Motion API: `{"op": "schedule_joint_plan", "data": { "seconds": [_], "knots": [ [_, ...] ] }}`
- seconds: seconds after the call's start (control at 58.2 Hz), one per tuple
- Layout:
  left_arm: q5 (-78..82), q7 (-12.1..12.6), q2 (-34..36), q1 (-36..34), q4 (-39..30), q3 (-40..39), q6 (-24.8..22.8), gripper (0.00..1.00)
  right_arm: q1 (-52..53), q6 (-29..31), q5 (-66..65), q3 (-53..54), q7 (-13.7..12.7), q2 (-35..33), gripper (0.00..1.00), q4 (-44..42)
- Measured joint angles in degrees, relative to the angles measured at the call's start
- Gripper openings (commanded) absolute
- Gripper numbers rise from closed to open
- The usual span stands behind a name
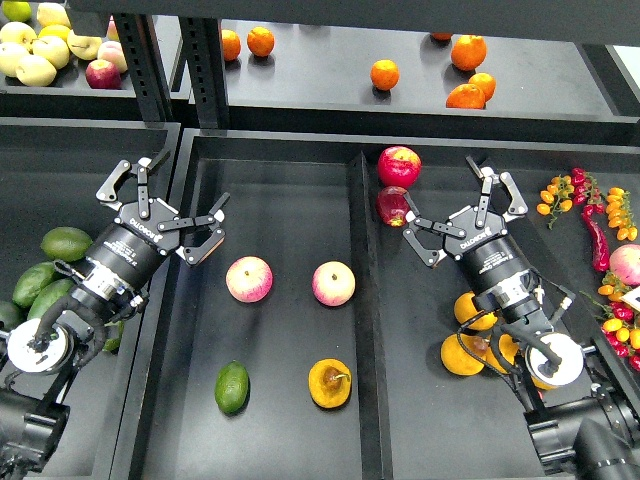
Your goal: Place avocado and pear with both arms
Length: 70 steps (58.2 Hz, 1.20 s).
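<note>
Down in the middle black tray [270,180], four fruits sit in two rows. Near the front, the avocado [232,387] lies on the left, small, green and shiny. Just to its right, a little way off, sits the pear [330,384], yellow-orange with a thin brown stem and a dark patch around it. Behind them are two pink-and-yellow apples, the left apple [249,279] and the right apple [333,283], well apart from each other. The left gripper [172,205] hangs over the left wall of the tray, its fingers spread wide apart and holding nothing. It is near the left apple but not touching it. The right gripper [465,208] hangs over the tray next door on the right, fingers also spread wide apart and empty. Close beside it are a red apple [399,166] and a darker red fruit [393,206] by the wall between the two trays. Some oranges [465,354] lie under the right arm. On the far left, more green avocados [55,262] sit in a pile beside the left arm. On the far right are small cherry tomatoes [558,198] and a red chili pepper [597,238]. Up on the back shelf [330,60] lie more oranges, and to the left some yellow-green apples [40,45].
</note>
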Motion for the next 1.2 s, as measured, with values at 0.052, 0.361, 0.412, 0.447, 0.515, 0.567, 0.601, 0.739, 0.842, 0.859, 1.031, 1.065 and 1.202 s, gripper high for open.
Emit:
{"op": "schedule_joint_plan", "data": {
  "seconds": [0.052, 0.361, 0.412, 0.447, 0.515, 0.567, 0.601, 0.739, 0.842, 0.859, 1.031, 1.065, 1.202],
  "knots": [
    [-0.3, 1.7, 0.3, -2.4, 0.4, 1.4, 0.0, 0.97, 0.0, 0.0, 0.0, 0.1, 0.0, 0.0, 1.0, 0.0],
    [-1.6, 2.8, 22.0, -15.1, 2.0, 25.6, 0.0, 0.98, -1.3, 0.0, 0.0, 1.2, 0.1, 0.0, 1.0, 1.1],
    [0.3, 2.8, 24.4, -16.9, 2.4, 29.3, 0.0, 0.98, -1.4, 0.0, 0.0, 1.3, 0.1, 0.0, 1.0, 1.2],
    [1.8, 2.8, 25.7, -18.2, 2.8, 31.7, 0.0, 0.98, -1.5, 0.0, 0.0, 1.3, 0.1, 0.0, 1.0, 1.2],
    [7.5, 2.8, 29.1, -22.8, 5.5, 40.1, 0.0, 0.98, -1.5, 0.0, 0.0, 1.3, 0.1, 0.0, 1.0, 1.2],
    [10.4, 2.8, 29.6, -24.9, 7.0, 43.7, 0.0, 0.98, -1.5, 0.0, 0.0, 1.5, 0.1, 0.0, 1.0, 1.2],
    [11.9, 2.8, 29.7, -26.4, 8.0, 46.3, 0.0, 0.98, -1.5, 0.0, 0.0, 1.7, 0.1, 0.0, 1.0, 1.3],
    [17.9, 2.8, 28.6, -30.0, 10.7, 54.6, 0.0, 0.99, -1.5, 0.0, 0.0, 3.8, 0.1, 0.0, 1.0, 1.2],
    [21.3, 2.8, 26.1, -30.4, 11.5, 57.6, 0.0, 0.99, -1.5, 0.0, 0.0, 5.7, 0.1, 0.0, 1.0, 1.1],
    [22.1, 2.8, 25.6, -30.4, 11.7, 57.9, 0.0, 0.99, -1.5, 0.0, 0.0, 6.0, 0.1, 0.0, 1.0, 1.0],
    [29.2, 2.8, 21.7, -30.5, 16.1, 60.3, 0.0, 0.98, -1.5, 0.0, 0.0, 7.5, 0.1, 0.0, 1.0, 0.6],
    [30.6, 2.8, 21.0, -30.6, 17.0, 60.6, 0.0, 0.98, -1.5, 0.0, 0.0, 7.5, 0.1, 0.0, 1.0, 0.6],
    [37.0, 2.8, 18.6, -30.8, 19.8, 62.2, 0.0, 0.97, -1.5, 0.0, 0.0, 7.5, 0.1, 0.0, 1.0, 0.6]
  ]
}}
